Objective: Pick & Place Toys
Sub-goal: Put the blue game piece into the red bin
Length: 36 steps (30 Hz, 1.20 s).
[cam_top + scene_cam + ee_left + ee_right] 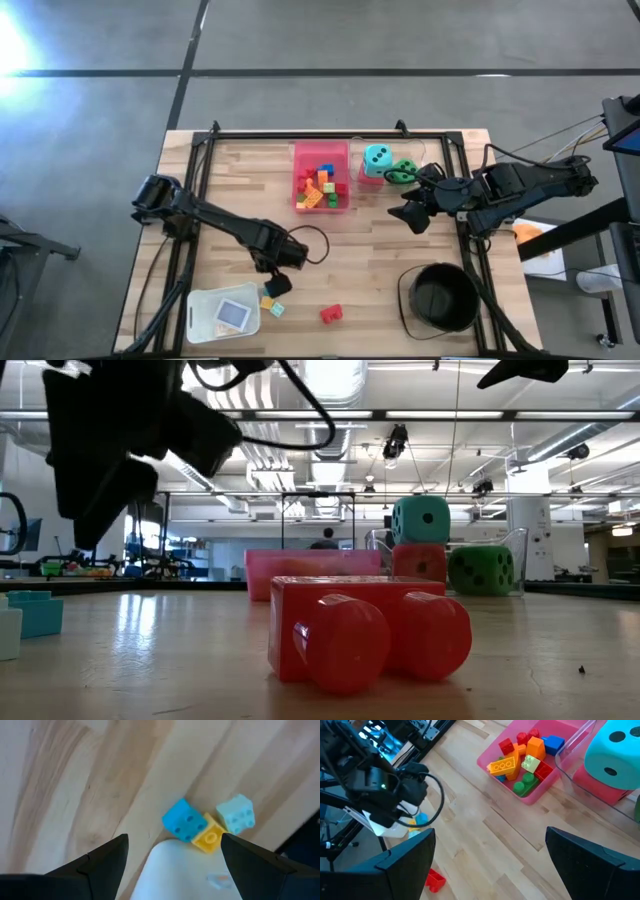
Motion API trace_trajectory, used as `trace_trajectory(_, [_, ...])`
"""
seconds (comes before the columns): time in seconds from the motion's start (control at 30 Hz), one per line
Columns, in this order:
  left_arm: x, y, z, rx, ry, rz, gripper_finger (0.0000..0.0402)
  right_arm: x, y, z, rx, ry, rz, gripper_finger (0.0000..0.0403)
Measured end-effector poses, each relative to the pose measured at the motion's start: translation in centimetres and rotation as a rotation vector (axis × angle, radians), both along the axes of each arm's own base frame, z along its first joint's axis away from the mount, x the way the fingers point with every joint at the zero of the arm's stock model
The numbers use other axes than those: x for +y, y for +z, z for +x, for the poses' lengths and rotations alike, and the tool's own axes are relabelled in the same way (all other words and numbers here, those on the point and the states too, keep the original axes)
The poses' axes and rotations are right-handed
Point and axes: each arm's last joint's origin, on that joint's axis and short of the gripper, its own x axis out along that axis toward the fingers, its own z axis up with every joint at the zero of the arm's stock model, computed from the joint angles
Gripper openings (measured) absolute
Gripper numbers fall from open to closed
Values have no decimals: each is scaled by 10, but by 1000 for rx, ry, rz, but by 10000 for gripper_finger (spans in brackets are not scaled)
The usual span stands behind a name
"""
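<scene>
Toys, high view: bricks [321, 188] of red, orange, yellow, green and blue fill the pink tray [322, 152] at the bench's [380, 260] middle rear. Just right of the tray, a teal die [377, 157] sits on a red die [368, 177], with a green die [403, 170] beside them, all inside a clear bin. One red brick [331, 315] lies alone near the front edge. A small cluster of blue and yellow bricks [270, 303] lies at the corner of a white container [203, 316] holding a card [233, 315]. The left tool [279, 283] hangs just above this cluster, fingers spread, gripping nothing. The right tool [411, 214] hovers in front of the dice, also spread and empty. A black bucket [441, 297] stands at front right.

Low view: the lone red brick [368, 628] fills the foreground, studs toward the camera. Behind it stand the tray [313, 572], the stacked teal [421, 520] and red dice [419, 561], and the green die [481, 570]. A blue brick [36, 612] shows at far left under the left arm.

Left wrist view: a blue brick [184, 820], a yellow brick [208, 837] and a pale teal brick [236, 814] touch in a row beside the white container's rim [170, 870], between the open fingers [102, 861].

Right wrist view: tray with bricks [525, 760], teal die [615, 755] on red die [600, 787], lone red brick [434, 881], and the left arm farther off.
</scene>
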Motion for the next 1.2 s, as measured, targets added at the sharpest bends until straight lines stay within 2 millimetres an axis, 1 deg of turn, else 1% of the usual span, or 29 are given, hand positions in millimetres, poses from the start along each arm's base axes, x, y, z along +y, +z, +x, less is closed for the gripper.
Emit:
trace_trajectory(0.1, [0, -5, -3, 44, 50, -32, 324, 0, 0, 0, 0, -1, 1, 370])
trace_trajectory(0.27, [0, -16, -7, 69, 106, -62, 324, 0, 0, 0, 0, -1, 1, 370])
trace_trajectory(0.43, [0, -21, -4, 35, 143, -90, 324, 0, 0, 0, 0, -1, 1, 370])
trace_trajectory(0.53, [1, -24, 0, 46, 150, -105, 324, 0, 0, 0, -1, -2, 2, 370])
trace_trajectory(0.73, [-3, -42, 10, 104, 134, -147, 324, 0, 0, 0, -3, -2, 3, 370])
trace_trajectory(0.8, [-4, -44, 12, 109, 131, -154, 324, 0, 0, 0, -4, -2, 3, 370])
trace_trajectory(1.03, [-5, -52, 12, 164, 130, -178, 324, 0, 0, 0, -6, -2, 3, 370])
trace_trajectory(1.2, [-6, -63, 12, 215, 139, -189, 324, 0, 0, 0, -7, -2, 3, 370])
